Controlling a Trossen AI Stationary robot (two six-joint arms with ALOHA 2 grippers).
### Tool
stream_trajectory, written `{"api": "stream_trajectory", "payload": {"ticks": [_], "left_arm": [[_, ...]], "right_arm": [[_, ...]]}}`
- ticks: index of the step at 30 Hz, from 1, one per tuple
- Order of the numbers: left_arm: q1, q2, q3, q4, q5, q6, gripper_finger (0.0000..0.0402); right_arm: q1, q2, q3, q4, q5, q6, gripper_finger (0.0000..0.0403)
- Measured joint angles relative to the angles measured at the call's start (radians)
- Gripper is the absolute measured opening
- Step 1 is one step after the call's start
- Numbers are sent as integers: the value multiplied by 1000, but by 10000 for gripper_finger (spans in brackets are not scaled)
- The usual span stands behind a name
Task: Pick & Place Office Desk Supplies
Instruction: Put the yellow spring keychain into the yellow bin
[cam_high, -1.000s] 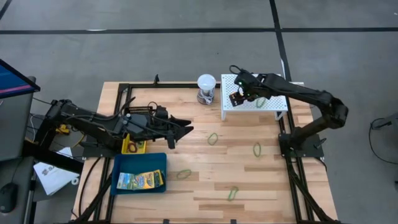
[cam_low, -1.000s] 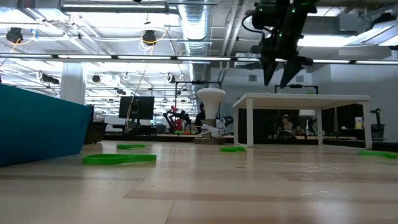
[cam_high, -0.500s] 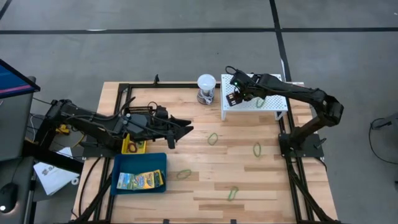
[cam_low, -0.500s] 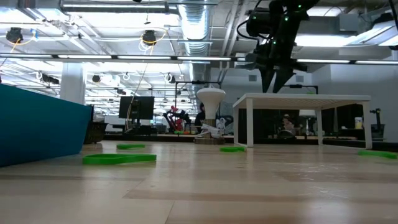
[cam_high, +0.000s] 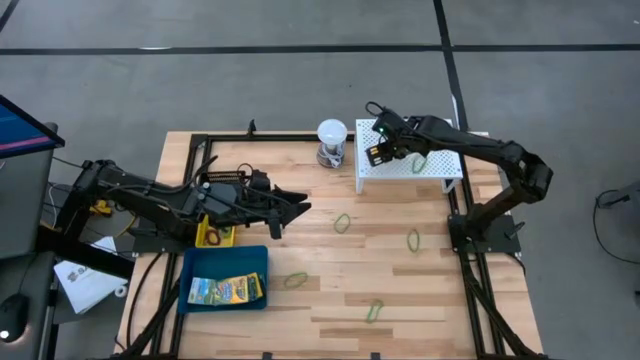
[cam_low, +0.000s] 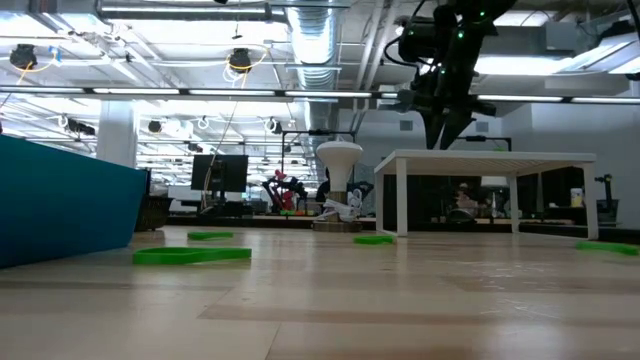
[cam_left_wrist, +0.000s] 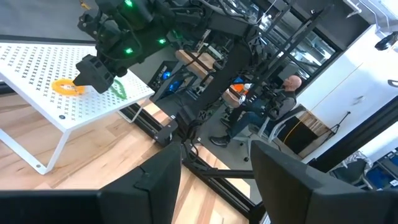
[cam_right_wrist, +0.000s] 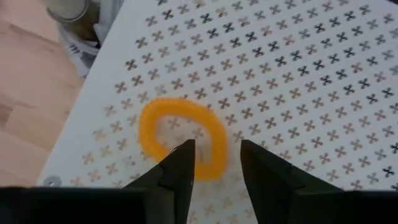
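Wooden table (cam_high: 330, 290): green loops (cam_high: 342, 223) scattered mid-surface.
White perforated stand (cam_high: 440, 168): far right corner; orange loop (cam_right_wrist: 181, 136) and one green loop (cam_high: 420, 164) on top.
Blue tray (cam_high: 225, 262): near left, printed packets (cam_high: 226, 291) inside.
Right gripper (cam_right_wrist: 214, 163): fingers spread, poised over orange loop's near edge.
Left gripper (cam_high: 296, 209): fingers spread, hovering mid-table.

Even, bright overhead light falls on the pale wooden tabletop (cam_high: 330, 270), with soft, faint shadows. Ceiling strip lights glare in the low view. The right wrist's dark fingers (cam_right_wrist: 180, 171) are blurred, out of focus.
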Motion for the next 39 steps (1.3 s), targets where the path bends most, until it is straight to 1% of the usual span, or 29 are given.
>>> {"api": "stream_trajectory", "payload": {"ticks": [5, 11, 15, 19, 24, 25, 29, 33, 37, 39], "left_arm": [[-6, 0, 0, 9, 0, 0, 186], [-6, 0, 0, 12, 0, 0, 186], [-6, 0, 0, 13, 0, 0, 186], [-6, 0, 0, 13, 0, 0, 186], [-6, 0, 0, 13, 0, 0, 186], [-6, 0, 0, 13, 0, 0, 186], [-6, 0, 0, 13, 0, 0, 186], [-6, 0, 0, 12, 0, 1, 186], [-6, -1, 0, 12, 5, 1, 186], [-6, -1, 0, 10, 38, 0, 187]], "right_arm": [[-15, 0, -5, 6, -16, 1, 125], [-18, -2, -55, 29, -33, 3, 125], [-18, -5, -63, 36, -34, 4, 123], [-18, -4, -64, 39, -38, 4, 98], [-10, -3, -65, 51, -39, 0, 23], [-6, -4, -65, 57, -38, -9, 14], [12, -8, -68, 69, -34, -12, 12], [53, -46, -72, 88, -48, -16, 5], [118, -134, -71, 133, -37, -14, 3], [162, -181, -71, 147, -24, -2, 2]]}}
